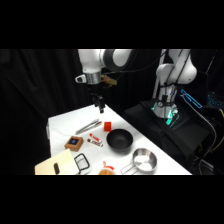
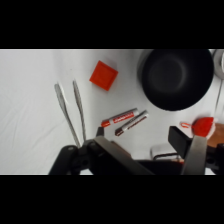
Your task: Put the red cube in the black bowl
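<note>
At right, black bowl (image 2: pixel 176 77) rim cropped.

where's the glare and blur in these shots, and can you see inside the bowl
Side view: soft all over, the table glaring white against a black backdrop, the cube a small blur. Wrist view: the bowl inside is dark with a paler round base, and the linkage at the bottom edge is out of focus.

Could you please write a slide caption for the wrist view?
Red cube on the white table beside the black bowl, tongs nearby.
</note>
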